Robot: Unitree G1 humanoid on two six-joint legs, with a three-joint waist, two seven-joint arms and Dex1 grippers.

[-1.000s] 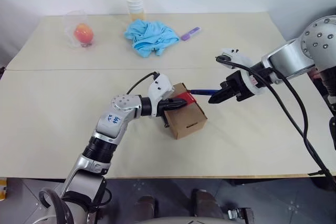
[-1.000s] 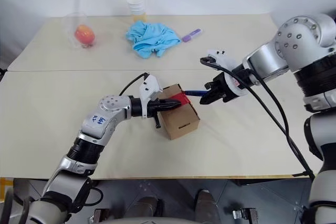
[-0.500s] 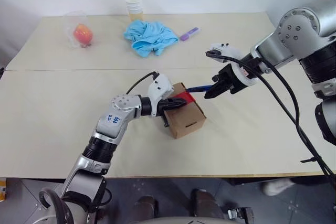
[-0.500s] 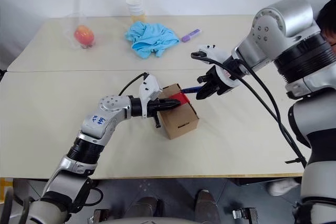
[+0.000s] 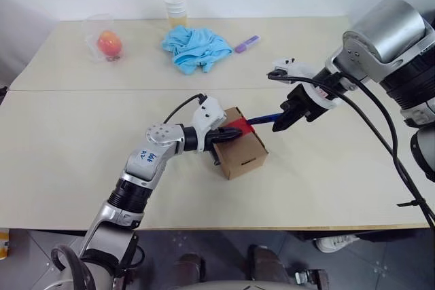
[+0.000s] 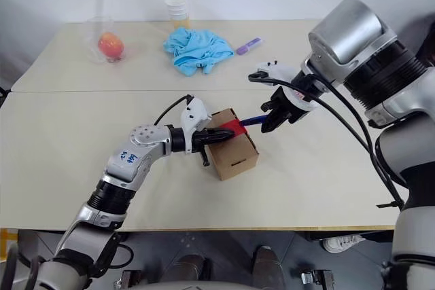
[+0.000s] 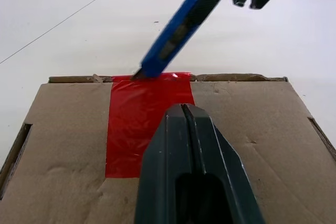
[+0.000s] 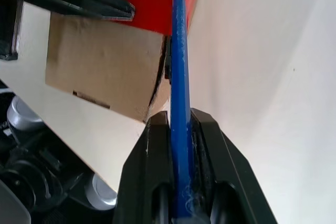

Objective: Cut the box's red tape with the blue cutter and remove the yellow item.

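Note:
The brown cardboard box [image 5: 243, 154] sits mid-table with the red tape [image 7: 140, 121] across its top seam. My left gripper [image 5: 229, 135] is shut, and its closed fingertips [image 7: 184, 129] rest on the box top over the tape. From the right, my right gripper [image 5: 281, 121] is shut on the blue cutter [image 5: 262, 118]. The cutter slants down to the box, and its tip [image 7: 143, 72] touches the tape at the box's far top edge. In the right wrist view the cutter [image 8: 179, 77] runs between the fingers to the tape [image 8: 149, 1]. The yellow item is visible below the table at the left.
Along the table's far side are an orange fruit in clear plastic [image 5: 107, 43], stacked paper cups [image 5: 175, 7], a crumpled blue cloth [image 5: 196, 47] and a light-purple marker [image 5: 247, 43]. Black cables hang from my right arm [image 5: 370, 127].
My right wrist has rolled and the arm has swung upward, tilting the cutter more steeply. Its tip stays at the tape's edge. My left gripper and the box have not moved.

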